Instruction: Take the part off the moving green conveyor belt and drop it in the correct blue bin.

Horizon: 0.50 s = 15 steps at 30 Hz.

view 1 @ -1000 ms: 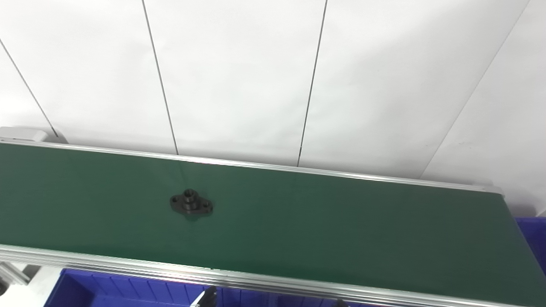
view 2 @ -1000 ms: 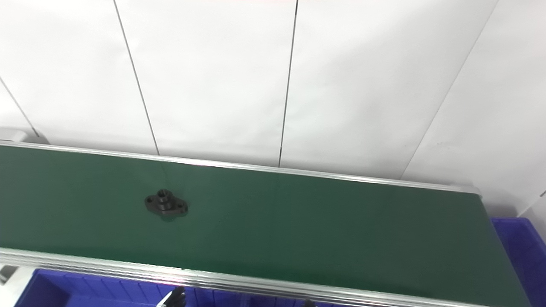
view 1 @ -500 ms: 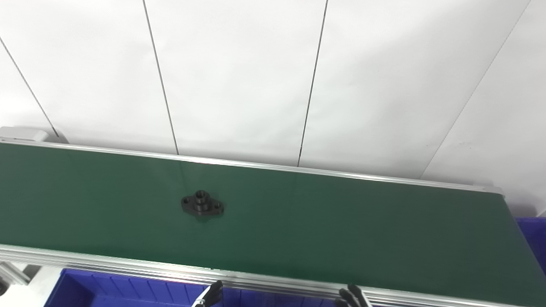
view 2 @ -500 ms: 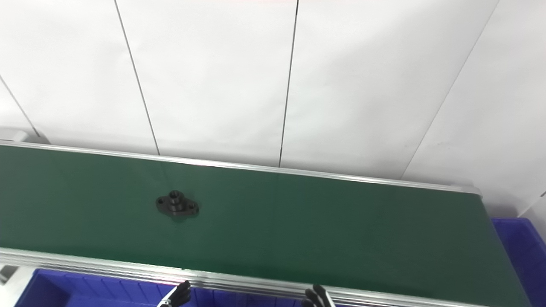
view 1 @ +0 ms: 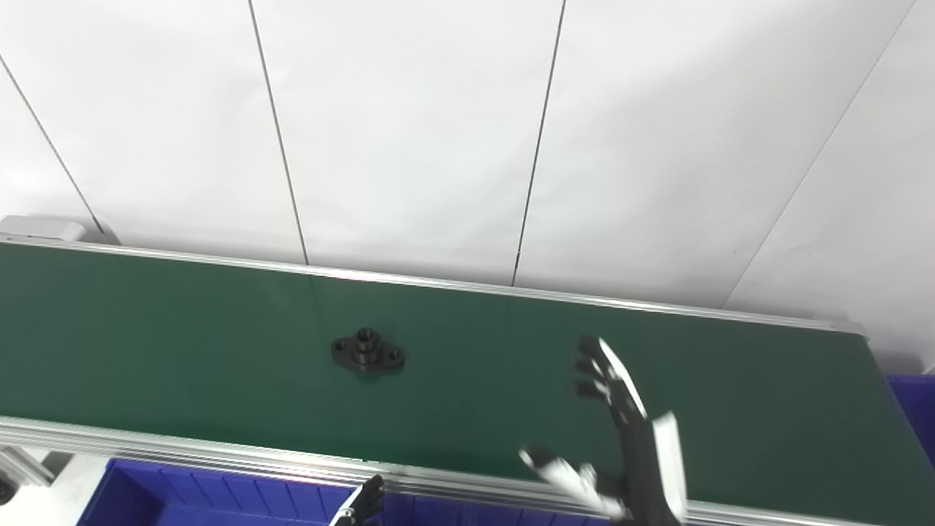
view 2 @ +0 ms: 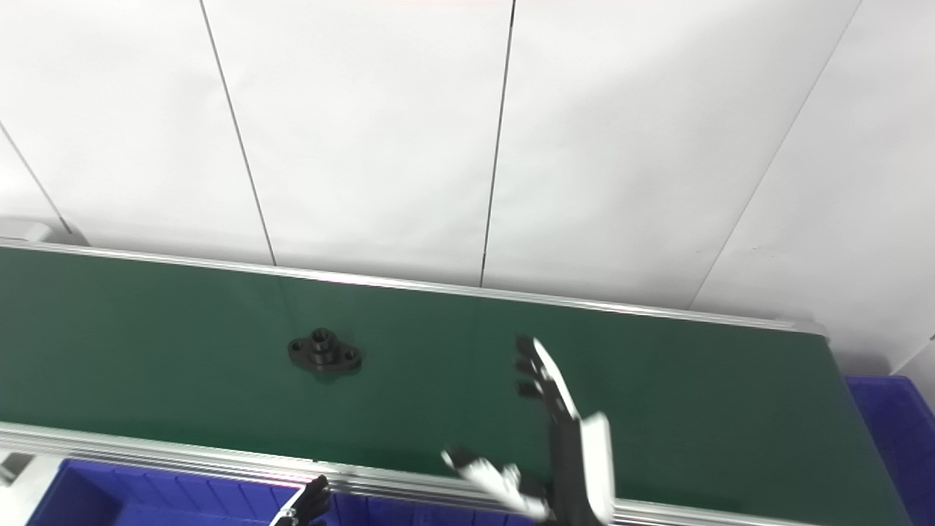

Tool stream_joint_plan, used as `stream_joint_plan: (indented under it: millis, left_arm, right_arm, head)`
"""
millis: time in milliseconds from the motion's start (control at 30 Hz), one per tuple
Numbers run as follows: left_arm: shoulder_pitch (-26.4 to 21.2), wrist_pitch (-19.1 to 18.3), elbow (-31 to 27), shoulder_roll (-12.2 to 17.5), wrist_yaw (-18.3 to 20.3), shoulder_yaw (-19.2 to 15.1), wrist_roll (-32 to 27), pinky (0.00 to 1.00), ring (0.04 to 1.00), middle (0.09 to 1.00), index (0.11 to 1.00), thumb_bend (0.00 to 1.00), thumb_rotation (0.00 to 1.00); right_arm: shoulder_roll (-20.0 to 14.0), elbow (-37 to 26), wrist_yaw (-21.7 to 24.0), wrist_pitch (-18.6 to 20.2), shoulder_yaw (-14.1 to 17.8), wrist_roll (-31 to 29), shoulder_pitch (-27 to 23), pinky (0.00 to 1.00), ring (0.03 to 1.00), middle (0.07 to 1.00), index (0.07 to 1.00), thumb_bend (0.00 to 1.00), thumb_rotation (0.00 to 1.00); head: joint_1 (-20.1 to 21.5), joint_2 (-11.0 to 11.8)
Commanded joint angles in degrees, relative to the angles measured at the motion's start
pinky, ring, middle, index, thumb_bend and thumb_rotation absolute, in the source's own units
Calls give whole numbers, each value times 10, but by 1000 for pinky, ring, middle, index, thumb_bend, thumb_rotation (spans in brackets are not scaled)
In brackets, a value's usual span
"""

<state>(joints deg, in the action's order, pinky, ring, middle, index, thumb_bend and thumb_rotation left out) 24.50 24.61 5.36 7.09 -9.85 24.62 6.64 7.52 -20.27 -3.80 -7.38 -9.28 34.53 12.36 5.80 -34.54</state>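
Observation:
A small black flanged part (view 1: 367,351) with a raised hub and two bolt holes lies flat on the green conveyor belt (view 1: 182,343), left of centre. My right hand (view 1: 621,438) is raised over the belt to the right of the part, open, with its fingers (view 1: 603,369) spread and its thumb out to the left. It holds nothing and is well apart from the part. Of my left hand (view 1: 365,504) only dark fingertips show at the bottom edge, below the belt's near rail; its state cannot be made out.
A blue bin (view 1: 204,497) sits below the belt's near aluminium rail (view 1: 219,453) at the bottom left. Another blue bin (view 2: 891,424) stands past the belt's right end. A white panelled wall (view 1: 438,131) rises behind the belt.
The part has ridden the belt to the right. My right hand has risen from the bottom edge up over the belt, fingers spread. The left fingertips stay at the bottom.

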Motion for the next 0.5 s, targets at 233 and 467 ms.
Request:
stream_joint_plan:
  millis: [233, 467]
  left_arm:
    - [4, 23, -27, 2, 29, -1, -12, 804, 889, 902, 881, 712, 916]
    - [12, 23, -33, -4, 40, -2, -14, 791, 880, 896, 871, 698, 889]
  right_arm:
    - [-28, 104, -16, 90, -60, 215, -167, 671, 813, 876, 911, 934, 570]
    - [-47, 215, -30, 132, -102, 301, -261, 721, 817, 874, 891, 940, 600]
  head:
    - [0, -6]
    - [-13, -8]
